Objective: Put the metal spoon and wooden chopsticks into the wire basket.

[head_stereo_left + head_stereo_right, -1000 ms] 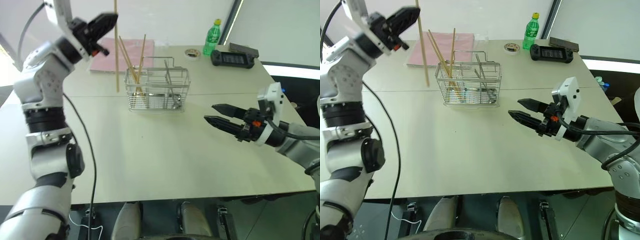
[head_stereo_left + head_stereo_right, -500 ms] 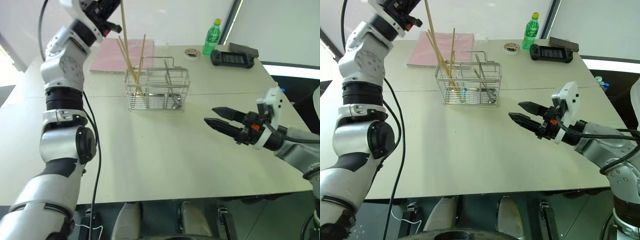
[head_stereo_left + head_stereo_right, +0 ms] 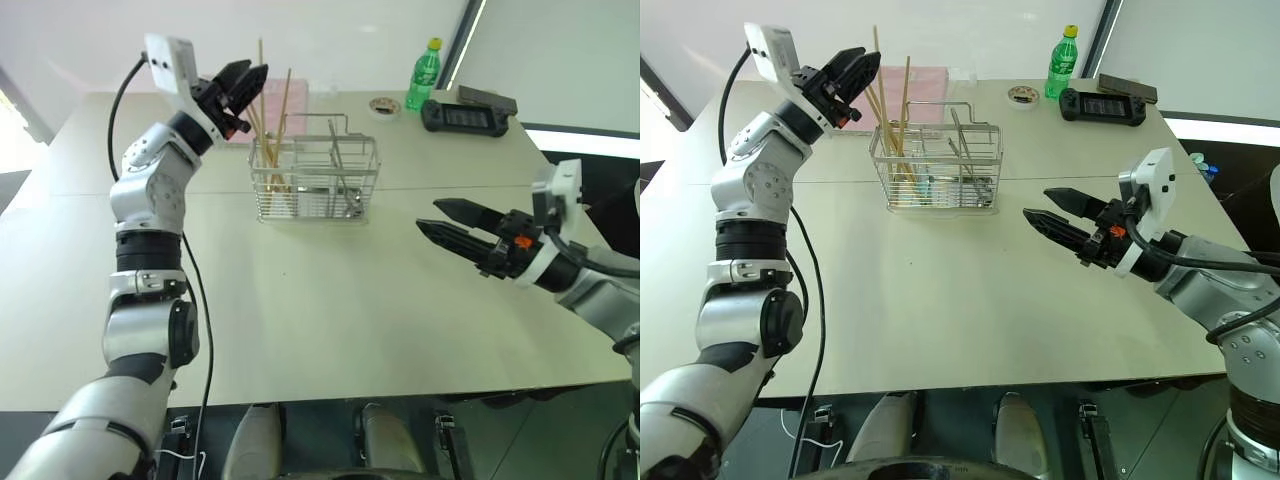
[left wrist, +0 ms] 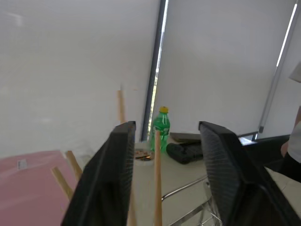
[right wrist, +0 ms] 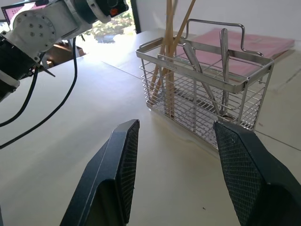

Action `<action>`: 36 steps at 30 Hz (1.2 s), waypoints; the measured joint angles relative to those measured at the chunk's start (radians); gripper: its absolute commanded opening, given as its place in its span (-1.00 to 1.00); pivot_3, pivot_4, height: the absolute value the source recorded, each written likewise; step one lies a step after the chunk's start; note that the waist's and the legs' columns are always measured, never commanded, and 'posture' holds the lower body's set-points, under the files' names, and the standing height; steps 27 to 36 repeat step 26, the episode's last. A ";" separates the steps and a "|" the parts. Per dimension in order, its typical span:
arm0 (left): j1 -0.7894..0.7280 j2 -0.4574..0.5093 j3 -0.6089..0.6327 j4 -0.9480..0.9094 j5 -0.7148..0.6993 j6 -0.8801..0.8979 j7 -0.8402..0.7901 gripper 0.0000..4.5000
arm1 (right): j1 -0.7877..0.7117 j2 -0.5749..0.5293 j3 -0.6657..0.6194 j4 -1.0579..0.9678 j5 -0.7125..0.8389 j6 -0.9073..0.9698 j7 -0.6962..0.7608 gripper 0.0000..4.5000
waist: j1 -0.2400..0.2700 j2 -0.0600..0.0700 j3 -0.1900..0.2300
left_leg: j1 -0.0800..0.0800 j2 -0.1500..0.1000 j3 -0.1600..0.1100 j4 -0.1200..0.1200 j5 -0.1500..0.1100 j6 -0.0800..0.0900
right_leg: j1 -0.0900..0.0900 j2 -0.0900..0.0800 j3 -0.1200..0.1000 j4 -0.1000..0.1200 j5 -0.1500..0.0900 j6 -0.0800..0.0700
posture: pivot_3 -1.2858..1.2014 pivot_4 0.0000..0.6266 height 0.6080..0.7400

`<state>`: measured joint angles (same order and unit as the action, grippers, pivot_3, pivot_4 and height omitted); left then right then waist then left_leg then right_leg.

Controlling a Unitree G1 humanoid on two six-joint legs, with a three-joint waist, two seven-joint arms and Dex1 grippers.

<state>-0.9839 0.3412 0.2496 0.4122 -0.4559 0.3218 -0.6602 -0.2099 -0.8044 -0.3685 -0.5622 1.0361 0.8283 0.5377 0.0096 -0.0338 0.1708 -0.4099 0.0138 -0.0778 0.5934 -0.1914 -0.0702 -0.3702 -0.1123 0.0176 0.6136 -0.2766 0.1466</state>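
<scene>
Pale and broad, the bench [image 3: 330, 300] carries the wire basket [image 3: 315, 180] toward its far side. Inside it the wooden chopsticks [image 3: 272, 130] stand leaning in the compartment on my left, their tips rising well above the rim. The metal spoon [image 5: 224, 70] stands in the compartment on my right, handle up, bowl down at the bottom. My left end effector [image 3: 243, 84] hovers just beside the chopstick tops, fingers [image 4: 115, 179] parted and released, one chopstick rising between them untouched. My right end effector [image 3: 445, 222] hangs over the bare bench well apart from the basket, pointing toward it, fingers spread and gripping nothing. Behind the basket lies a pink folder [image 3: 910, 85]; farther right stand a green bottle [image 3: 424, 72] and a black handheld device [image 3: 465, 115].
</scene>
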 measured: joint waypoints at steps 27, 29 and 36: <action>0.809 0.743 0.201 -0.574 -0.075 0.238 -0.460 0.99 | -0.114 0.034 0.194 0.225 -0.276 -0.143 0.174 0.15 | -0.005 0.005 0.002 | -0.002 0.002 0.010 -0.006 -0.001 -0.001 | -0.002 -0.006 0.001 -0.013 -0.002 -0.011 | 0.03 -0.52 0.72; 0.809 0.743 0.201 -0.574 -0.075 0.238 -0.460 0.99 | -0.114 0.034 0.194 0.225 -0.276 -0.143 0.174 0.15 | -0.005 0.005 0.002 | -0.002 0.002 0.010 -0.006 -0.001 -0.001 | -0.002 -0.006 0.001 -0.013 -0.002 -0.011 | 0.03 -0.52 0.72; 0.809 0.743 0.201 -0.574 -0.075 0.238 -0.460 0.99 | -0.114 0.034 0.194 0.225 -0.276 -0.143 0.174 0.15 | -0.005 0.005 0.002 | -0.002 0.002 0.010 -0.006 -0.001 -0.001 | -0.002 -0.006 0.001 -0.013 -0.002 -0.011 | 0.03 -0.52 0.72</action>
